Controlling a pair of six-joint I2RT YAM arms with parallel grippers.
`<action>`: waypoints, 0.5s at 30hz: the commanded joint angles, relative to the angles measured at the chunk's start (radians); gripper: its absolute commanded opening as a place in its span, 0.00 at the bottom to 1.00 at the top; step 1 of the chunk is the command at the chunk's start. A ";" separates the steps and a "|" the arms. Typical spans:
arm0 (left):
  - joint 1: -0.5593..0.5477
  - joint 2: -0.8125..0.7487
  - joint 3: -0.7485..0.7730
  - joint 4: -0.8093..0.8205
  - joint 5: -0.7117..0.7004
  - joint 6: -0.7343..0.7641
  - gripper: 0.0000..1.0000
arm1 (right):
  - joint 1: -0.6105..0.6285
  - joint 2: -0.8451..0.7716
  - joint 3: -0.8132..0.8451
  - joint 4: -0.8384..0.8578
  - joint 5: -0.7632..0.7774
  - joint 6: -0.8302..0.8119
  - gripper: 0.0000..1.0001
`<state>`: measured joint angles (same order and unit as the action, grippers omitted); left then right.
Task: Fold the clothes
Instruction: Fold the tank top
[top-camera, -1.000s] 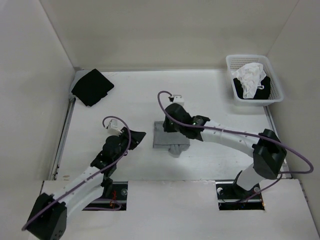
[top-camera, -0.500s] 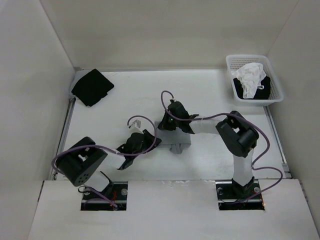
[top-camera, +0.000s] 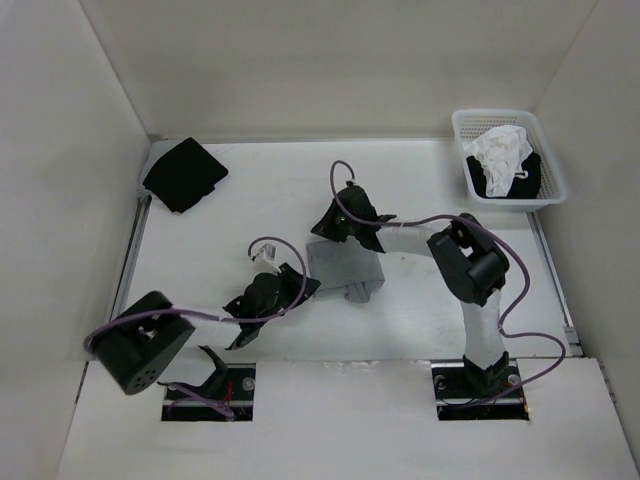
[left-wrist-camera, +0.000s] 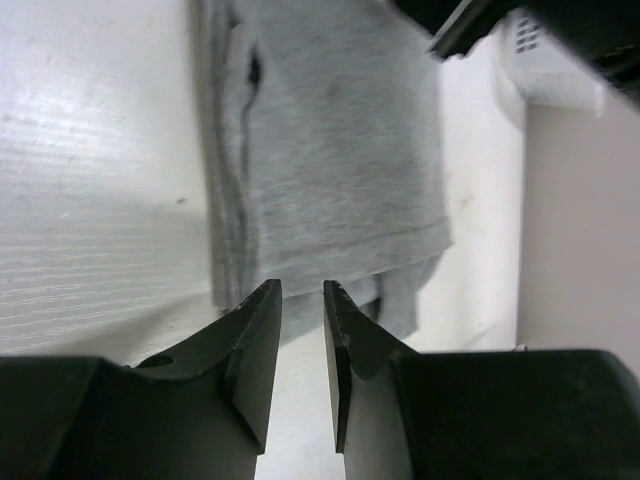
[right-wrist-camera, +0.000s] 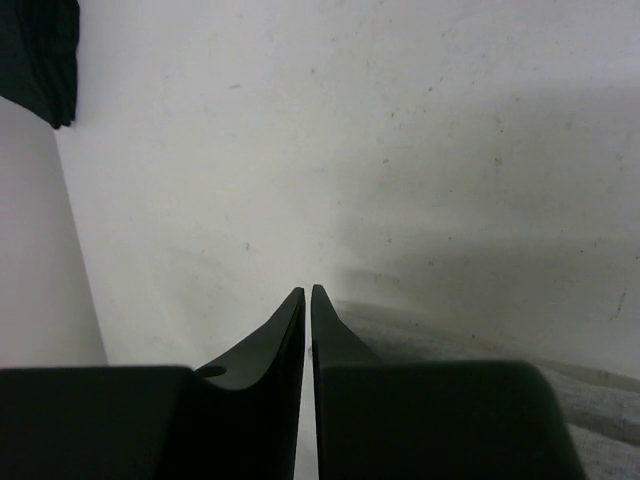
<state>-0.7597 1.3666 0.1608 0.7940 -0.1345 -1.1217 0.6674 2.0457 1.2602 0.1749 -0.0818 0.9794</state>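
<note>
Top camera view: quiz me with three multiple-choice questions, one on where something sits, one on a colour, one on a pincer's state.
1. Where on the table is the white basket?
A. near left corner
B. far right corner
C. centre

2. What colour is the folded tank top?
A. light grey
B. red
C. blue

3. How does the left pincer stand?
A. shut on the tank top
B. shut on the basket
C. open, holding nothing

Answers:
1 B, the basket sits at the far edge on the right.
2 A, the fabric is pale grey in both the top and left wrist views.
3 C, the left wrist view shows a gap between its jaws with nothing in it.
</note>
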 joint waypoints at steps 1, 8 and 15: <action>0.006 -0.189 0.014 -0.134 -0.060 0.071 0.23 | -0.009 -0.129 -0.004 0.118 -0.004 0.019 0.12; 0.035 -0.523 0.134 -0.539 -0.209 0.290 0.33 | -0.024 -0.490 -0.281 0.181 0.048 -0.148 0.28; 0.078 -0.658 0.200 -0.792 -0.232 0.376 0.42 | -0.073 -0.781 -0.594 0.186 0.191 -0.267 0.51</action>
<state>-0.6987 0.7391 0.3161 0.1665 -0.3336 -0.8211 0.6033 1.3182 0.7574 0.3508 0.0181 0.8009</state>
